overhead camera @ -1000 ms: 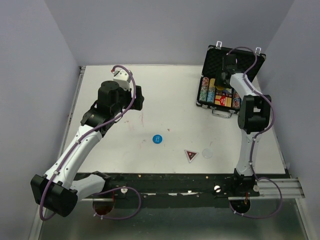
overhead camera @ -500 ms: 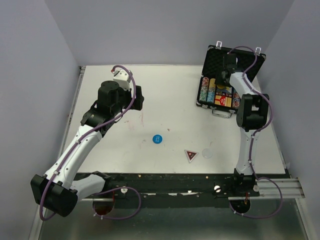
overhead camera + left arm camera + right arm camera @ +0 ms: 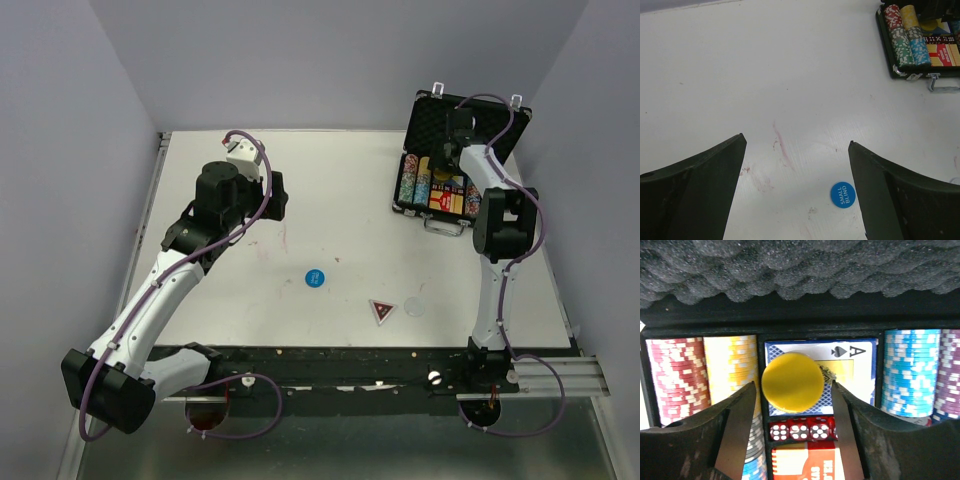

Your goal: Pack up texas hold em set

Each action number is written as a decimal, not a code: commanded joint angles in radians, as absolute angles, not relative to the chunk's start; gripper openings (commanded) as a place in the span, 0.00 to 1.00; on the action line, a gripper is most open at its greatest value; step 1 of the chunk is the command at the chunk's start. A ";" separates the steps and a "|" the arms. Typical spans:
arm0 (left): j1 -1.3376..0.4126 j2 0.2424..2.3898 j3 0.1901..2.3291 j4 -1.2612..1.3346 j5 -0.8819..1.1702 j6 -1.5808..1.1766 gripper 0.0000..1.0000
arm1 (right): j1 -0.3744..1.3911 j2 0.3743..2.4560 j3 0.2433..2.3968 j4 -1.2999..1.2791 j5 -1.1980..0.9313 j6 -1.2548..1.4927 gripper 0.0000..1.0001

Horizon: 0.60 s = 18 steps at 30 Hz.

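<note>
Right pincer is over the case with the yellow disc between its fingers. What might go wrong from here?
1. The yellow disc lies loose on the card deck, and the right pincer has its fingers close on both sides; a skewed retreat may drag it off.
2. The blue disc, triangular button and white disc lie out on the table; shutting the case lid now would leave them behind.

Table bears briefcase, blue disc, triangular button, perhaps a pale disc.

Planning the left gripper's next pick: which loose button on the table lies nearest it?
The blue Small Blind button; the triangular button and pale round button lie farther right.
</note>
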<state>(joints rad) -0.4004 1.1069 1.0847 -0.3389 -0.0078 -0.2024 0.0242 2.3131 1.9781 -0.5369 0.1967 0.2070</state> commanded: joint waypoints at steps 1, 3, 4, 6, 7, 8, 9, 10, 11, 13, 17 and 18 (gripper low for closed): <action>-0.396 1.094 1.114 -0.345 -0.017 -0.196 0.99 | 0.017 2.336 1.991 -0.569 0.190 0.195 0.72; -0.394 1.094 1.114 -0.344 -0.017 -0.195 0.99 | 0.017 2.335 1.994 -0.571 0.190 0.193 0.72; -0.396 1.092 1.115 -0.345 -0.017 -0.196 0.99 | 0.017 2.330 1.994 -0.571 0.190 0.192 0.72; -0.396 1.092 1.114 -0.344 -0.017 -0.195 0.99 | 0.017 2.316 1.988 -0.569 0.183 0.190 0.72; -0.396 1.091 1.115 -0.344 -0.017 -0.195 0.99 | 0.017 2.306 1.979 -0.566 0.175 0.192 0.72; -0.396 1.089 1.114 -0.344 -0.018 -0.196 0.99 | 0.017 2.290 1.967 -0.561 0.163 0.187 0.72; -0.396 1.089 1.114 -0.344 -0.017 -0.196 0.99 | 0.017 2.272 1.944 -0.555 0.152 0.183 0.72; -0.396 1.088 1.114 -0.342 -0.017 -0.196 0.99 | 0.017 2.246 1.919 -0.543 0.143 0.184 0.72; -0.394 1.086 1.115 -0.344 -0.017 -0.196 0.99 | 0.017 2.217 1.886 -0.529 0.134 0.181 0.72; -0.396 1.085 1.115 -0.344 -0.014 -0.199 0.99 | 0.017 2.168 1.833 -0.508 0.133 0.186 0.72; -0.396 1.081 1.114 -0.341 -0.009 -0.203 0.99 | 0.021 2.094 1.764 -0.512 0.129 0.190 0.71; -0.396 1.083 1.112 -0.341 -0.005 -0.204 0.99 | 0.026 2.076 1.737 -0.511 0.126 0.189 0.72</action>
<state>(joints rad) -0.4004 1.1053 1.0847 -0.3393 -0.0074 -0.2028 0.0223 2.1838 1.7985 -0.5316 0.1596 0.1955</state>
